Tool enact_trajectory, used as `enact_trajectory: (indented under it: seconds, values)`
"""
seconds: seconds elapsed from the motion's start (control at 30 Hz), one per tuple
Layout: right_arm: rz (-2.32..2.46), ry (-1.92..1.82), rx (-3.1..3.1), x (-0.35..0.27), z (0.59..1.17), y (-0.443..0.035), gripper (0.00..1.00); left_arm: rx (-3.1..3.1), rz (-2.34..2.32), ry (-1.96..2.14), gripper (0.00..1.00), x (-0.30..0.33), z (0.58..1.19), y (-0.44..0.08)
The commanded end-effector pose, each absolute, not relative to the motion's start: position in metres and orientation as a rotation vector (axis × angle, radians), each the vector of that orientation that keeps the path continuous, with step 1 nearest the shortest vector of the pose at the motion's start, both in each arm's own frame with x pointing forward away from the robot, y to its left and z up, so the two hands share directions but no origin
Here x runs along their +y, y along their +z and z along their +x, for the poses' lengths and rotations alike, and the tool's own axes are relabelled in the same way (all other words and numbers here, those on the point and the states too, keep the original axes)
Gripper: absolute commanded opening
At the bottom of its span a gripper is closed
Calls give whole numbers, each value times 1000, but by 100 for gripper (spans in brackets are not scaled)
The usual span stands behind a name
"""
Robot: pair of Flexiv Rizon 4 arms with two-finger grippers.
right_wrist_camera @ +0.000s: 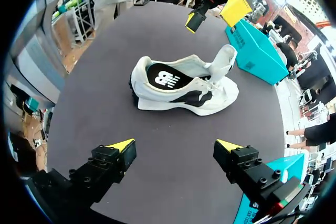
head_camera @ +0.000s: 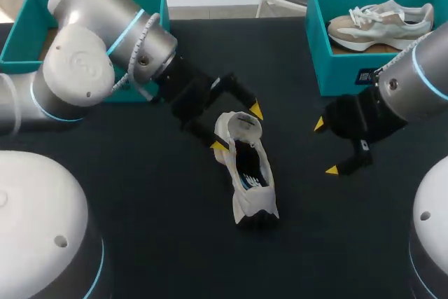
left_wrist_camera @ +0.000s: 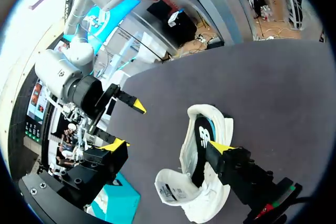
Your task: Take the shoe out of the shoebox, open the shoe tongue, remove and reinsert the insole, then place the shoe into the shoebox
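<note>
A white shoe (head_camera: 246,173) with a black insole (right_wrist_camera: 165,77) lies on the dark table (head_camera: 140,229), mid-table. Its tongue (head_camera: 239,125) stands pulled up. My left gripper (head_camera: 238,128) hovers open over the tongue end, one yellow tip on each side, and neither finger clearly presses it. In the left wrist view the tongue (left_wrist_camera: 173,192) sits under and between the spread fingers of the left gripper (left_wrist_camera: 169,146). My right gripper (head_camera: 326,146) stands open to the right of the shoe with nothing in it. From the right wrist view the shoe (right_wrist_camera: 184,85) lies ahead of the right gripper (right_wrist_camera: 175,145).
A teal shoebox (head_camera: 350,75) at the back right holds another pale shoe (head_camera: 381,22). A second teal box (head_camera: 21,33) stands at the back left, partly hidden behind my left arm. Bare table lies in front of the shoe.
</note>
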State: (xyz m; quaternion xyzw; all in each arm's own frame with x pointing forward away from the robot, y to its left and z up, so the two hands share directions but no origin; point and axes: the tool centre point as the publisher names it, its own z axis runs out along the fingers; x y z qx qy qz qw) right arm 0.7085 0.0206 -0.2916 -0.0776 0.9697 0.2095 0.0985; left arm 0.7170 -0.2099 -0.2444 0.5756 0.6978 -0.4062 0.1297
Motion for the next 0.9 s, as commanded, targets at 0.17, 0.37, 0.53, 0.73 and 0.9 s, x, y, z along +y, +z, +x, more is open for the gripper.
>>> enact_trajectory:
  seconds: [0.17,0.37,0.53,0.73,0.9]
  values:
    - [-240,556,2888,-25,705,-195,100,2066,1728,-1172,100,-211,717,-245]
    - [-205,530,2868,-26,708,-190,100,2161,1879,-1008,100,-209,716,-258]
    - [-205,530,2868,-26,708,-190,100,2204,1965,-923,6,-208,722,-258]
    - [-205,530,2868,-26,708,-190,100,2232,2103,-776,0,-206,722,-269]
    - [-205,530,2868,-26,708,-190,100,2224,2199,-674,0,-207,720,-282]
